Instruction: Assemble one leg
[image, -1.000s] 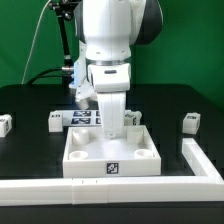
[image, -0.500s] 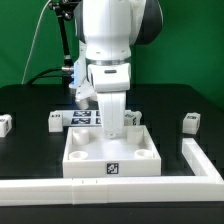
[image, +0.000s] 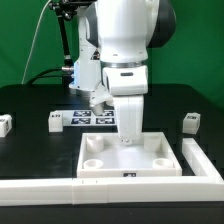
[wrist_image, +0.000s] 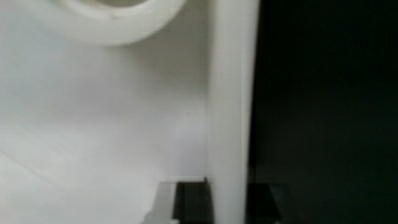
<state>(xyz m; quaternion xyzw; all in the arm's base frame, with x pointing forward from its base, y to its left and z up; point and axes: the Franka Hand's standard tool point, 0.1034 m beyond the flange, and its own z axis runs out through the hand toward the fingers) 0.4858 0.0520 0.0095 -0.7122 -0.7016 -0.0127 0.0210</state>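
The large white square panel with round corner sockets lies on the black table, near the corner of the white rails. My gripper stands straight down over the panel's far edge. In the wrist view the gripper has one dark finger on the white panel and the other on the table side, shut on the panel's edge wall. Small white legs with tags lie loose: two at the exterior view's left and one at its right.
The marker board lies behind the panel, partly hidden by the arm. A white rail runs along the table's front and turns up the exterior view's right side. A black stand with cables rises at the back left.
The arm has moved toward the exterior view's right, and the white panel has slid with it, closer to the right rail. The loose legs have not moved.
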